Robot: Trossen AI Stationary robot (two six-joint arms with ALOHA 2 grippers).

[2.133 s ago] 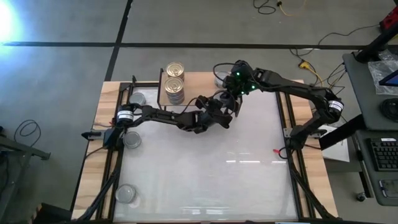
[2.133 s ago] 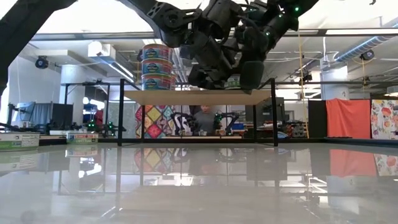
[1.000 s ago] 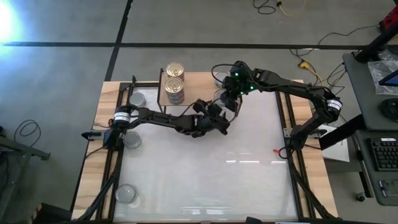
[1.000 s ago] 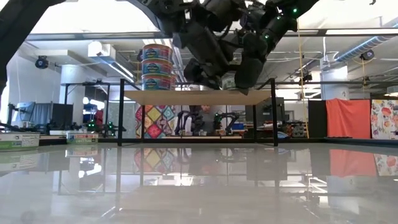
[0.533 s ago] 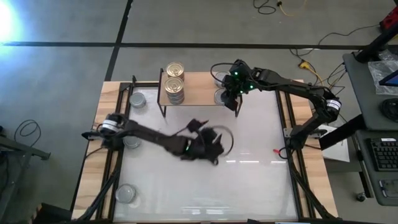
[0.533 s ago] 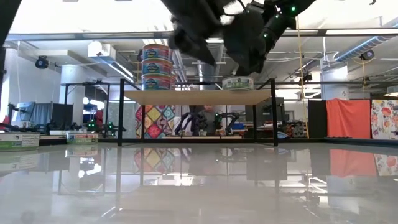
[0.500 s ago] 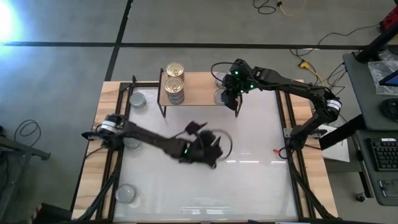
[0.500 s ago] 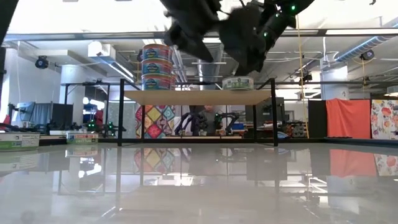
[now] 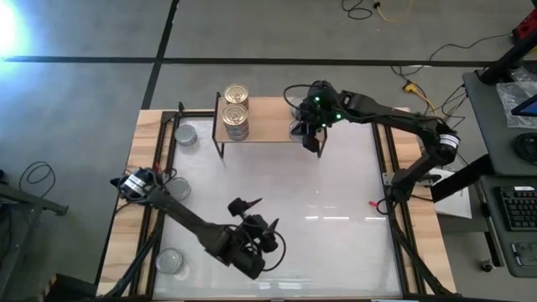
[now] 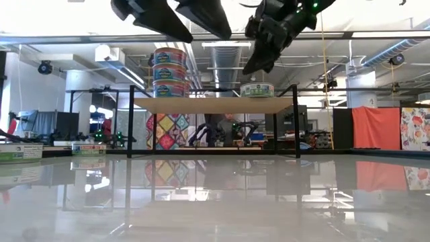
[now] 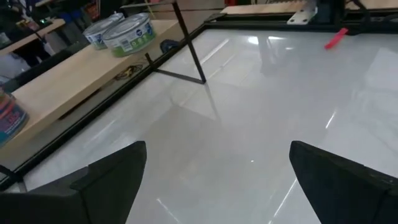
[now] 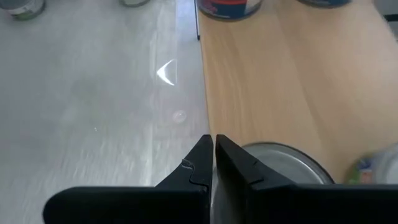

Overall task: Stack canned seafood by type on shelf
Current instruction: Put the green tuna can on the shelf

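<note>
Your white surface [image 9: 336, 243] fills most of the overhead view, with the low wooden shelf [image 9: 268, 117] along its far edge. On the shelf's left end are two stacks of gold-lidded tins [image 9: 236, 111]; in the level view the near one reads as three tins high. On the shelf's right end lie two silver tins, one behind the other, green-labelled in the level view and mostly hidden from above by the right arm.

Loose silver tins sit off the shelf, all on your left side: one by the shelf's left legs [image 9: 185, 133], one near the left arm's base [image 9: 177, 189], and one at the near left corner [image 9: 170, 261].

Your left gripper [image 9: 252, 235] is raised above the near-centre of the surface, jaws spread wide and empty. The corner tin lies to its left, farther than the tin near the left arm's base. A tin is round, so no long axis constrains the approach; I judge the next pick falls to this arm, moving left and down.

Your right gripper [image 12: 212, 158] is pinched fully shut and holds nothing. It hangs over the shelf's right end, directly above the nearer silver tin's lid [image 12: 280, 174], far from every loose tin.
</note>
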